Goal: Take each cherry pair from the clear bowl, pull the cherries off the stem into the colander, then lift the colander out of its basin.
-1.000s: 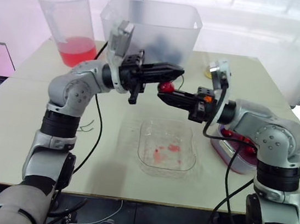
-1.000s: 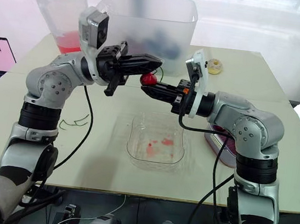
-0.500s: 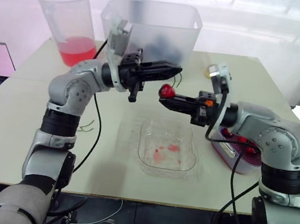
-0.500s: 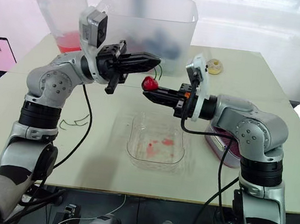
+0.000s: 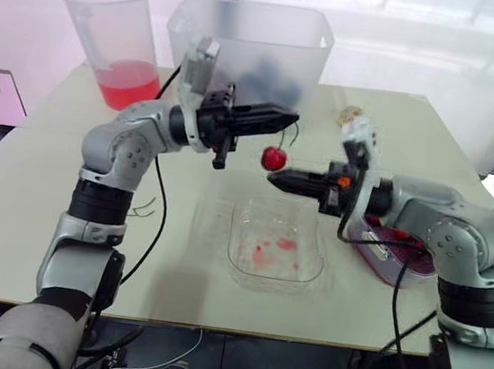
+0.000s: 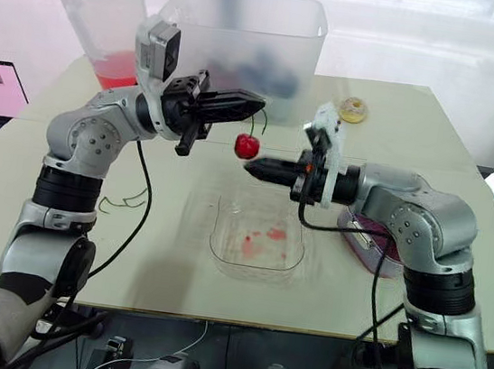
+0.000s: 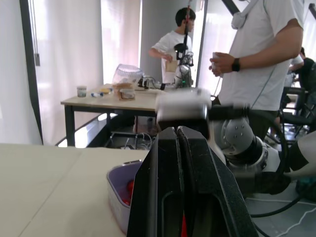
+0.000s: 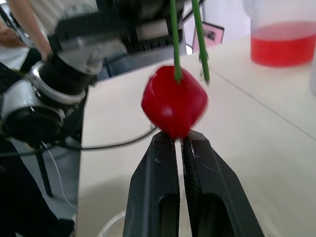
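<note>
One red cherry [image 5: 274, 158] hangs by its green stem [image 8: 174, 34] from my left gripper [image 5: 292, 117], which is shut on the stem above the clear bowl [image 5: 234, 265]. A second bare stem hangs beside it. My right gripper [image 5: 274, 179] is shut with nothing between its fingers, and its tips lie just under the cherry [image 8: 174, 101]. The bowl holds only red juice stains. The colander with several red cherries sits in its purple basin [image 5: 371, 263] on the table, under my right forearm.
A big translucent bin [image 5: 247, 44] and a jug of red liquid [image 5: 112, 35] stand at the back of the table. A small ring-shaped thing [image 5: 347, 116] lies behind my right arm. Loose green stems [image 5: 142, 210] lie at the left. People [image 7: 256, 54] stand beyond the table.
My right gripper has drawn back to the right and slightly down, off the cherry. The cherry now hangs free from the stem in my left gripper, which has barely moved.
</note>
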Controlling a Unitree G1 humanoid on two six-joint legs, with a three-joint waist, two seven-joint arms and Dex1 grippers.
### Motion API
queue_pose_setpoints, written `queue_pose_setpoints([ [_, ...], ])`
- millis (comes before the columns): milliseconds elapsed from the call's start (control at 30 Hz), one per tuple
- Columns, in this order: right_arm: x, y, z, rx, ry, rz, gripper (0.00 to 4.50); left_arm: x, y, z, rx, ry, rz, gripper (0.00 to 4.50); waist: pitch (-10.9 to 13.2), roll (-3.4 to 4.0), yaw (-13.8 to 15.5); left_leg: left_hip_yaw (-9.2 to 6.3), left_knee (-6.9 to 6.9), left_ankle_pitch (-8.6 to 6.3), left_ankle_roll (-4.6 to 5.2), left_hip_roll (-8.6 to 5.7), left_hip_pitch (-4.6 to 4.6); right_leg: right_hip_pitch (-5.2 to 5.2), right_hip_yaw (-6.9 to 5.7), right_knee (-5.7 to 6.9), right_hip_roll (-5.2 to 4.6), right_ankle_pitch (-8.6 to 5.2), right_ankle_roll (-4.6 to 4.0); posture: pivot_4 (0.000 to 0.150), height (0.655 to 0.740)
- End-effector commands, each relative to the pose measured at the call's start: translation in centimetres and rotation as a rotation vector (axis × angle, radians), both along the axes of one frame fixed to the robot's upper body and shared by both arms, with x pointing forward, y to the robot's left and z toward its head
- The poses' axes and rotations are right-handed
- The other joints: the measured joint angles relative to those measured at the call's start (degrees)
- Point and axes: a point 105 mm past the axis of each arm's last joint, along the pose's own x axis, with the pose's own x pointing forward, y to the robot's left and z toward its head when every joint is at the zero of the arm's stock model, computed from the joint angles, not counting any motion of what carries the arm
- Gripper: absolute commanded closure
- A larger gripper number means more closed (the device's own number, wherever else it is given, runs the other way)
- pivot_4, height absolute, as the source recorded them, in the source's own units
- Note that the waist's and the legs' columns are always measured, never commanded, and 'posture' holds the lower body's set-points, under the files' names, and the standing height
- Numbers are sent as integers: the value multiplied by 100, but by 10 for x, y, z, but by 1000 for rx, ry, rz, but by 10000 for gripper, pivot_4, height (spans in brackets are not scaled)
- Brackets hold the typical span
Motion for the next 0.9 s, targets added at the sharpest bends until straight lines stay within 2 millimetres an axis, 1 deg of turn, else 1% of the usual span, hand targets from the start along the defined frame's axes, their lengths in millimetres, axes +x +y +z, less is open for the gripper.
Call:
queue_pose_setpoints([
  [33,-5,0,-8,-35,-6,20,44570,-9,1,17,-25,-80,-15,45000,0,0,-9,2,0,0,0,0,0,-2,1,0,0,0,0,1500,7400],
  [167,-5,-3,-13,-56,-1,14,44570,-9,1,17,-25,-80,-15,45000,0,1,-23,2,-2,0,0,3,0,-4,3,1,5,0,0,1500,7400],
  [233,-6,-8,-10,-55,-8,4,44570,-8,2,17,-26,-79,-12,45000,0,1,-13,2,-2,0,0,3,0,-3,2,1,5,0,0,1500,7400],
  [333,-7,-18,9,24,-24,-25,44570,-7,4,17,-26,-79,-6,45000,0,0,6,1,-1,0,0,2,0,-1,2,0,4,0,0,1500,7400],
  [400,-6,-22,18,75,-31,-44,44570,-7,4,16,-25,-79,-5,45000,0,0,8,1,0,0,0,2,0,1,1,-1,2,0,0,1500,7400],
  [433,-8,-22,27,115,-43,-37,44570,-6,4,16,-26,-78,-4,45000,0,0,8,1,0,0,0,1,0,2,1,-2,2,0,0,1500,7400],
  [467,-11,-21,35,149,-55,-28,39564,-6,4,16,-26,-77,-4,45000,0,0,7,1,0,0,0,2,0,2,1,-2,2,0,0,1500,7400],
  [500,-13,-19,39,159,-75,-18,36028,-6,3,16,-27,-76,-6,45000,0,0,2,1,0,0,0,2,0,2,1,-2,2,0,0,1500,7400],
  [600,-13,-10,46,175,-110,-6,27543,-6,1,15,-30,-72,-14,45000,0,1,-18,2,-3,0,0,4,0,-3,2,-2,5,0,0,1500,7400],
  [733,-12,2,61,228,-151,11,27543,-7,0,15,-27,-72,-21,45000,0,1,-12,0,-2,0,0,4,0,-2,3,-1,4,0,0,1500,7400],
  [800,-11,4,66,250,-153,13,27543,-7,0,15,-27,-72,-21,45000,0,1,-5,-2,-1,0,0,4,0,-3,3,0,4,0,0,1500,7400],
  [867,-11,5,66,254,-138,24,22775,-7,1,15,-28,-73,-20,45000,0,1,3,-3,-1,0,0,4,0,-1,2,-1,3,0,0,1500,7400],
  [900,-10,5,64,243,-141,20,19666,-7,1,16,-28,-74,-19,45000,0,1,4,-3,-1,0,0,3,0,0,2,-1,3,0,0,1500,7400],
])
